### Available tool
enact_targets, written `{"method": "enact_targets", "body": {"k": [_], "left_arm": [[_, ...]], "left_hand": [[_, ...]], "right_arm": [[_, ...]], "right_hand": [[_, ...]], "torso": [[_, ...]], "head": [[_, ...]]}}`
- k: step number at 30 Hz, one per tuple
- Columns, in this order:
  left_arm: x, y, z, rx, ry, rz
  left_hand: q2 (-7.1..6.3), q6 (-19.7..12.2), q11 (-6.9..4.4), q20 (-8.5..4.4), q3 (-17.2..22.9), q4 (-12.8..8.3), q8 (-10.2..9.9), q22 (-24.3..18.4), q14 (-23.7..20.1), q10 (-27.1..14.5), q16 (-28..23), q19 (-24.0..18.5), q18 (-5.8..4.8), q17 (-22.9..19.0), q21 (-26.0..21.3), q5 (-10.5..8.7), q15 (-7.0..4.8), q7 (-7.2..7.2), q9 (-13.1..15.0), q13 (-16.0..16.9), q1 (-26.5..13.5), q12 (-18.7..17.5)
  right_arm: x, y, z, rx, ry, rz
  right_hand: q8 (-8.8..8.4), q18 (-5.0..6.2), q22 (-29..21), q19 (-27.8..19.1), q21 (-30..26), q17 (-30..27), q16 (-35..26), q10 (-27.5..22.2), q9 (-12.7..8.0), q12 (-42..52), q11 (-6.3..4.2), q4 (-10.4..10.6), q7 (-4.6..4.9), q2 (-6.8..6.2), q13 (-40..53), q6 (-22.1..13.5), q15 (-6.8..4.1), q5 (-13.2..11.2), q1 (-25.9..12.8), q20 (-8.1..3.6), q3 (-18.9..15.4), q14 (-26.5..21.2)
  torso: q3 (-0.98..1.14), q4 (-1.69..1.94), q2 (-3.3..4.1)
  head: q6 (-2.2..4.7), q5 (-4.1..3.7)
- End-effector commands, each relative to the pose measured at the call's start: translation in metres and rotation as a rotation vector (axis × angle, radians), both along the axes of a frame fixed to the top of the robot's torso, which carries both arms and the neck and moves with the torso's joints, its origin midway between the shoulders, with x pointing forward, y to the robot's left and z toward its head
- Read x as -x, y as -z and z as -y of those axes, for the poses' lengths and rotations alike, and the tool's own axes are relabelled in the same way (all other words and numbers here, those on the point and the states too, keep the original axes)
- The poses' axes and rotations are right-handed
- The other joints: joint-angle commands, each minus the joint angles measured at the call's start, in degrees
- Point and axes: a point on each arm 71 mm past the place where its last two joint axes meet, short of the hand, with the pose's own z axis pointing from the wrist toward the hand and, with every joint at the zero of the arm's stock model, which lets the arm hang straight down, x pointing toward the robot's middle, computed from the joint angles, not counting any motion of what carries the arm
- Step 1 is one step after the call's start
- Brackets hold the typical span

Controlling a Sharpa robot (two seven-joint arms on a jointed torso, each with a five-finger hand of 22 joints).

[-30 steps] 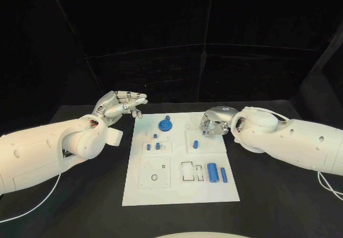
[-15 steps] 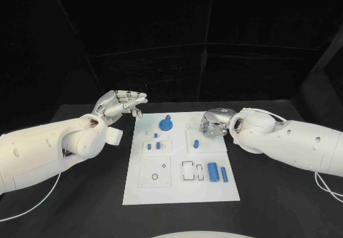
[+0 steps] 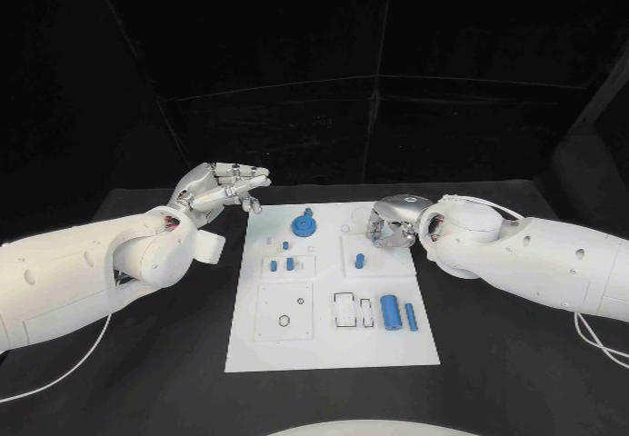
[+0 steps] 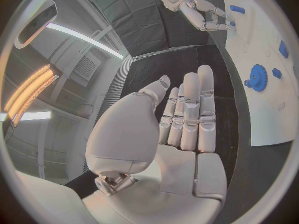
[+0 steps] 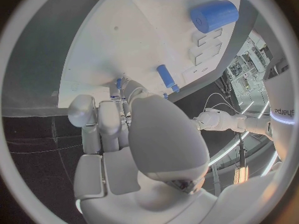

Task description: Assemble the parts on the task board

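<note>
The white task board (image 3: 328,350) lies in the middle of the table. On it are a blue gear (image 3: 304,225), three small blue pegs (image 3: 281,265), a blue pin (image 3: 359,262), a thick blue cylinder (image 3: 389,312) and a thin blue rod (image 3: 410,316). My right hand (image 3: 391,224) hangs over the board's far right corner, its fingers curled down toward the surface. Its fingertips (image 5: 122,92) pinch a small blue part (image 5: 119,83) above the board. My left hand (image 3: 223,189) is raised off the board's far left corner, fingers apart and holding nothing.
Black table (image 3: 157,363) surrounds the board on all sides. Recessed slots (image 3: 344,311) and a panel with an oval hole (image 3: 284,321) sit on the near half of the board. The left wrist view also shows the right hand (image 4: 199,7) at the board.
The right hand has shifted slightly over the board's far right corner. The left hand has stayed raised in the same place.
</note>
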Motion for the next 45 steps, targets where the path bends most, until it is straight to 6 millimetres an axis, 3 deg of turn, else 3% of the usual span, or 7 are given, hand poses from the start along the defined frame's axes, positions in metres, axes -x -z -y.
{"method": "enact_targets", "body": {"k": [1,7,11,19,45], "left_arm": [[0.000,-0.002,0.001,0.016,0.009,0.014],[0.000,-0.002,0.000,0.016,0.007,0.015],[0.000,-0.002,0.001,0.015,0.006,0.015],[0.000,-0.003,-0.001,0.014,-0.006,0.024],[0.001,-0.002,-0.001,0.013,-0.006,0.021]], "left_hand": [[0.14,-0.6,0.19,-0.09,0.1,-0.2,-0.4,-0.1,-0.2,-0.5,-0.2,0.4,0.73,-0.1,-0.4,0.40,0.32,0.20,0.0,-0.1,0.4,-0.3],[0.13,-0.7,0.22,-0.08,0.1,-0.2,-0.5,-0.2,-0.2,-0.6,-0.2,0.4,0.72,-0.1,-0.4,0.40,0.34,0.22,0.0,-0.1,0.3,-0.3],[0.12,-0.7,0.24,-0.07,0.1,-0.2,-0.5,-0.2,-0.2,-0.7,-0.2,0.4,0.72,-0.1,-0.4,0.41,0.36,0.25,-0.1,-0.1,0.3,-0.3],[0.13,-0.8,0.24,-0.06,0.1,-0.3,-0.5,-0.2,-0.2,-0.7,-0.1,0.4,0.73,-0.1,-0.4,0.43,0.36,0.25,0.0,-0.1,0.4,-0.3],[0.15,-0.8,0.23,-0.06,0.2,-0.4,-0.5,-0.3,-0.2,-0.7,-0.1,0.5,0.74,-0.1,-0.5,0.46,0.36,0.26,0.0,0.0,0.6,-0.2]], "right_arm": [[0.002,0.008,0.002,0.074,0.013,0.011],[0.004,0.007,0.000,0.089,0.005,0.044],[0.007,0.006,-0.002,0.089,-0.001,0.058],[0.011,0.003,-0.005,0.067,-0.009,0.089],[0.032,-0.012,-0.001,0.001,-0.022,0.152]], "right_hand": [[0.16,-1.23,1.0,0.9,0.7,-0.1,0.4,1.0,0.1,0.0,0.03,-0.6,-0.12,-0.78,0.1,0.8,-0.41,-0.4,-0.2,0.02,1.8,0.9],[0.54,-1.56,3.0,1.9,1.9,-0.6,0.5,2.8,0.3,0.6,-0.48,-2.3,-0.58,-1.15,0.3,2.4,-0.84,-0.9,-0.3,-0.36,5.7,0.9],[0.60,-1.72,3.9,2.2,2.5,-1.0,0.7,3.7,0.4,0.8,-0.80,-3.1,-0.89,-1.34,0.4,3.4,-1.10,-2.7,-1.9,-0.60,8.1,0.9],[0.35,-1.91,4.9,2.7,3.2,-1.5,0.8,4.1,0.3,0.6,-0.89,-4.9,-0.89,-1.88,0.4,4.0,-1.15,-2.8,-3.6,-0.71,11.4,0.8],[0.15,-2.03,5.6,3.0,3.6,-1.7,1.0,4.1,0.3,0.3,-0.80,-6.1,-0.81,-2.56,0.4,4.0,-1.08,-2.9,-5.3,-0.65,13.2,0.8]], "torso": [[0.01,0.04,-0.03],[0.01,-0.03,-0.06],[-0.02,0.03,-0.07],[0.02,0.00,-0.03],[-0.08,0.05,-0.05]], "head": [[-0.12,-0.19],[-0.30,-0.19],[-0.37,-0.23],[-0.42,-0.15],[-0.39,-0.43]]}}
